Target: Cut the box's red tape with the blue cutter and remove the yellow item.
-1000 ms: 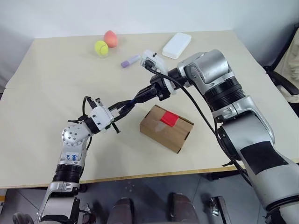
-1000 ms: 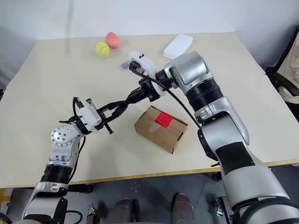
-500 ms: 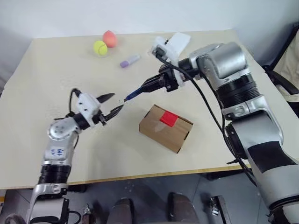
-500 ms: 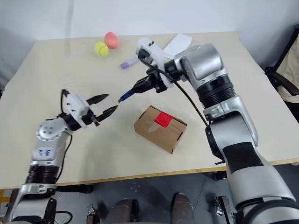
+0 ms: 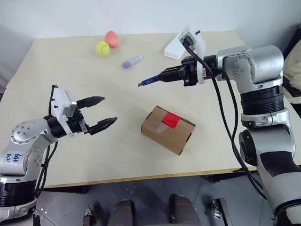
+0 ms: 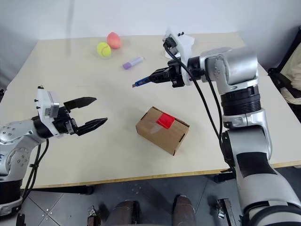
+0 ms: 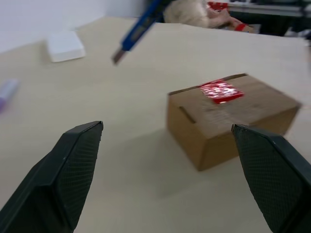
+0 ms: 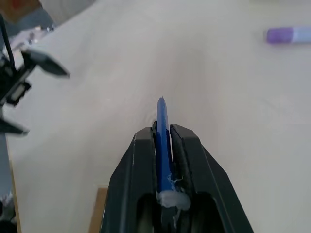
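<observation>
The blue cutter [image 5: 153, 80] was held clamped between the closed fingers of the right hand [image 5: 175, 74], raised above the tabletop [image 5: 56, 84] toward its far right part, its tip pointing toward the left edge. The left hand [image 5: 98, 113] was seen with its two black fingers spread wide and nothing between them, raised over the near left part of the tabletop, well apart from the cutter.

The box [image 5: 167, 129] was found lying closed near the middle of the near edge, turned at an angle to that edge, with the red tape [image 5: 170, 119] stuck across its top seam, uncut. The yellow item could be seen.

Toward the far edge, a tennis ball [image 5: 102, 47] and a peach-coloured ball [image 5: 111, 38] were placed just beside each other, a lilac marker [image 5: 131, 61] lay near them, and a flat white case [image 5: 174, 48] was set toward the far right corner.
</observation>
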